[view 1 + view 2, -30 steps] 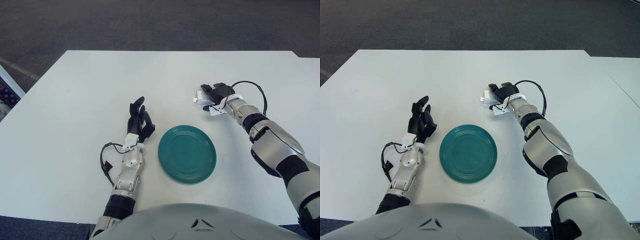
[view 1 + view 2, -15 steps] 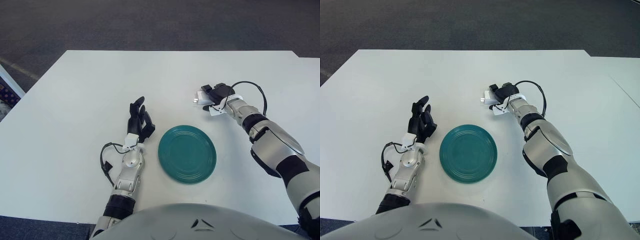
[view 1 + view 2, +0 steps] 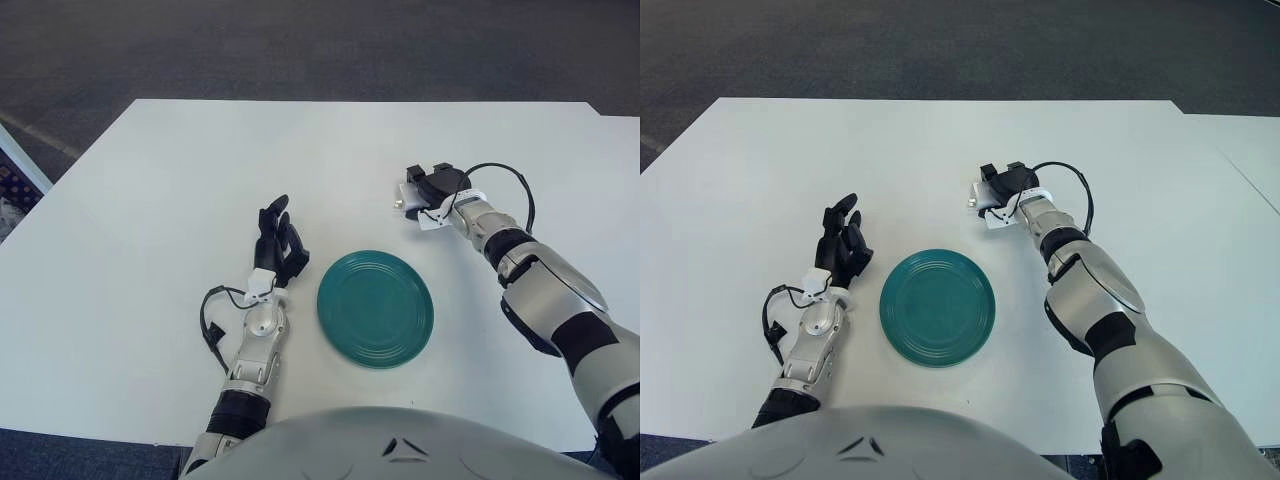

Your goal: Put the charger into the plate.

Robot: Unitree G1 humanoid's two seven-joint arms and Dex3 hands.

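Left eye view: my right hand is curled around the white charger, at 1 o'clock from the teal plate. Right eye view: charger has not lifted since before; left hand stays spread beside the plate.

The right hand covers most of the charger, leaving only a small white part visible. The table is cut off at the picture's left and right edges, and its near edge is partly hidden behind the robot's body.
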